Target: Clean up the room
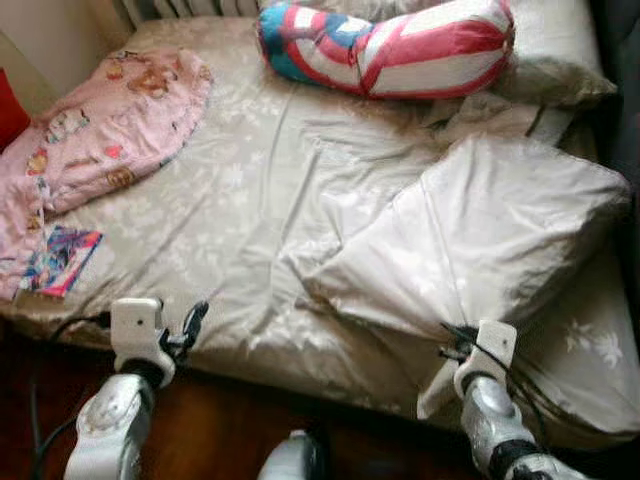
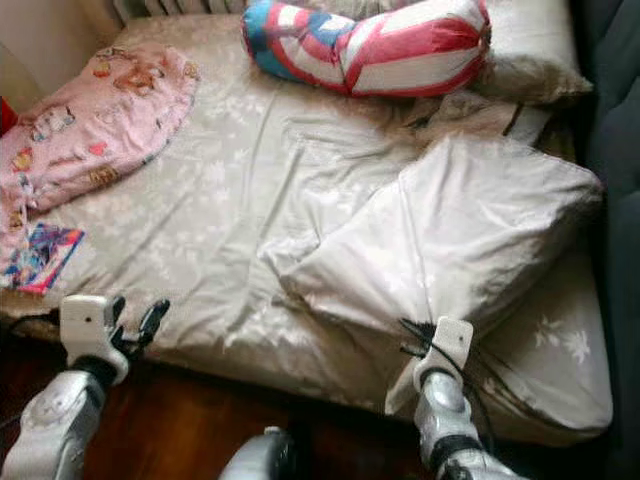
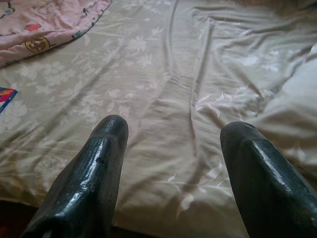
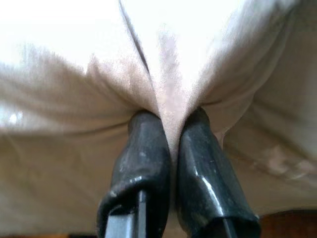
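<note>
Nearest, at the bed's (image 1: 250,350) near edge: right claw (image 4: 171,144) pinched tight on a fold of the pale pillow's cover, cloth bunched up between the two black fingers (image 4: 143,163). Left claw (image 3: 173,148) spread wide and holding nothing, poised well above the floral sheet (image 3: 148,74) at the same edge, well apart from the right.

Pillow lying on the right half of the bed, its near corner caught in the right claw, a loose flap pointing toward the middle. Left half of the sheet bare and creased.

Likely step: pulling the pillow straight as part of making the bed. Best done with the right grip kept firm and drawn low and slow along the edge, so the fold does not slip out; the hold looks shallow, only a thin ridge of cloth. Worth bringing the left claw across to the loose flap near the middle for a second hold before any pull, otherwise the pillow may only drag askew.

Further left: a small colourful booklet (image 1: 60,262) flat near the edge, beside a pink printed blanket (image 1: 110,125) crumpled toward the far left corner. Both still to be tidied.

Farthest, at the head of the bed: a striped red, white and blue cushion (image 1: 400,45) lying across, with a pale pillow (image 1: 555,60) behind it on the right.
</note>
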`<state>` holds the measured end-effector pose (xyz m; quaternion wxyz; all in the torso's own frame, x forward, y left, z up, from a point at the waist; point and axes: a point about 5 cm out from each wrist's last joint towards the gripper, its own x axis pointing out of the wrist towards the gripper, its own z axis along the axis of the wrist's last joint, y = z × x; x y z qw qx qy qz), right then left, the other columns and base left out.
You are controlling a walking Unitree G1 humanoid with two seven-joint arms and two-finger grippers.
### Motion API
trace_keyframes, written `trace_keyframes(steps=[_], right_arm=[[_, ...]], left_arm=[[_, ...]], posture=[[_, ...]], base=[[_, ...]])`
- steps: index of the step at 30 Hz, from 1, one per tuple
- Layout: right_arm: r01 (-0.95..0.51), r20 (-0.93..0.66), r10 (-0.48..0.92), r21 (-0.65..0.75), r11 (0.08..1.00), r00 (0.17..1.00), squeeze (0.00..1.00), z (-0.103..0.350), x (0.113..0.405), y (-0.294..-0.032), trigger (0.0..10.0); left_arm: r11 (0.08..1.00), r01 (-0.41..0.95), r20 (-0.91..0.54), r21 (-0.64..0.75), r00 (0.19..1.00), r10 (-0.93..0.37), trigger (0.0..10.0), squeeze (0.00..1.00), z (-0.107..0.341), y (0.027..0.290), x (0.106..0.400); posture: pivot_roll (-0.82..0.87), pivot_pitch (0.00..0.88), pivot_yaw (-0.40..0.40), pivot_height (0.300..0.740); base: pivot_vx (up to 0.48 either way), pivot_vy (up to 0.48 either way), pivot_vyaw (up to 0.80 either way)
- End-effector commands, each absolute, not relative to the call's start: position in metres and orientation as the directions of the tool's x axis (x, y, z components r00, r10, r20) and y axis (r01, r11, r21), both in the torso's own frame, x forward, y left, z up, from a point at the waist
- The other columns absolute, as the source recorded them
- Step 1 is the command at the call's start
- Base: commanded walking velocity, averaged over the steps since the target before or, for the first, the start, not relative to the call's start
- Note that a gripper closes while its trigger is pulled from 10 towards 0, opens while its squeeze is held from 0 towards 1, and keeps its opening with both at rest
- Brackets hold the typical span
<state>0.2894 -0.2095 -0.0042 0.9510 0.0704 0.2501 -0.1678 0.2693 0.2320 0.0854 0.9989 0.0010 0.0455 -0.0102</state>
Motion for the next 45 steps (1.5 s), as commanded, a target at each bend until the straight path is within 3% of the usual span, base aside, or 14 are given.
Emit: trace_keyframes(steps=[1,9,12,16,19,28,29,31,32,38,43,44,45], right_arm=[[0.407,-0.454,-0.359,0.009,0.913,0.815,0.0,0.007,0.294,-0.229,10.0],[0.479,-0.38,-0.47,-0.079,0.874,0.796,0.0,0.023,0.295,-0.265,10.0],[0.542,-0.329,-0.558,-0.148,0.827,0.762,0.0,0.033,0.291,-0.29,10.0],[0.631,-0.249,-0.673,-0.233,0.74,0.696,0.0,0.051,0.287,-0.32,10.0],[0.748,-0.169,-0.799,-0.281,0.601,0.578,0.0,0.071,0.279,-0.352,10.0],[0.78,-0.155,-0.83,-0.286,0.557,0.536,0.0,0.076,0.276,-0.361,10.0],[0.779,-0.171,-0.828,-0.281,0.561,0.535,0.09,0.073,0.275,-0.359,10.0],[0.779,-0.18,-0.827,-0.278,0.563,0.533,0.09,0.07,0.274,-0.357,10.0],[0.784,-0.172,-0.834,-0.285,0.552,0.524,1.0,0.07,0.274,-0.356,10.0],[0.842,-0.036,-0.896,-0.329,0.429,0.443,1.0,0.083,0.269,-0.365,10.0],[0.854,0.044,-0.894,-0.321,0.409,0.445,0.97,0.096,0.272,-0.369,10.0],[0.835,0.025,-0.866,-0.28,0.474,0.5,0.0,0.097,0.278,-0.364,10.0],[0.805,0.011,-0.831,-0.256,0.536,0.557,0.0,0.096,0.284,-0.356,10.0]], left_arm=[[1.0,0.001,-0.11,0.012,0.994,0.0,10.0,0.0,0.078,0.236,0.269],[1.0,-0.022,-0.095,-0.004,0.995,0.021,10.0,0.0,0.074,0.235,0.283],[0.999,-0.032,-0.102,-0.006,0.994,0.031,10.0,0.0,0.068,0.237,0.282],[0.999,-0.033,-0.111,-0.004,0.993,0.033,10.0,0.0,0.062,0.238,0.284],[0.999,-0.033,-0.098,-0.003,0.995,0.033,10.0,0.0,0.062,0.238,0.289],[1.0,-0.029,-0.084,-0.005,0.996,0.028,10.0,0.0,0.064,0.236,0.297],[1.0,-0.029,-0.082,-0.005,0.996,0.028,10.0,0.0,0.063,0.236,0.296],[1.0,-0.029,-0.082,-0.005,0.996,0.028,10.0,0.0,0.063,0.236,0.296],[1.0,-0.027,-0.083,-0.004,0.996,0.026,10.0,0.0,0.062,0.236,0.296],[1.0,-0.021,-0.078,0.003,0.997,0.021,10.0,0.0,0.063,0.239,0.298],[1.0,-0.018,-0.075,0.005,0.997,0.019,10.0,0.0,0.063,0.239,0.3],[1.0,-0.017,-0.078,0.005,0.997,0.018,10.0,0.0,0.062,0.239,0.299],[1.0,-0.017,-0.081,0.004,0.997,0.017,10.0,0.0,0.06,0.238,0.299]], posture=[[0.15,0.034,0.063,0.726],[0.1,0.0,0.039,0.726],[0.08,0.0,0.043,0.726],[0.05,0.0,0.05,0.726],[0.05,0.0,0.052,0.726],[0.04,0.0,0.053,0.726],[0.05,0.0,0.054,0.726],[0.05,0.0,0.057,0.726],[0.05,0.0,0.061,0.726],[0.06,0.0,0.07,0.726],[0.05,0.0,0.07,0.726],[0.05,0.0,0.07,0.726],[0.05,0.0,0.07,0.726]], base=[[0.0,0.0,0.0],[0.0,0.0,0.0],[0.0,0.0,0.0],[0.0,0.0,0.0],[0.0,0.0,0.0],[0.0,0.0,0.0],[0.0,0.0,0.0],[0.0,0.0,0.0],[0.0,0.0,0.0],[0.0,0.0,0.0],[0.0,0.0,0.0],[0.0,0.0,0.0],[0.0,0.0,0.0]])
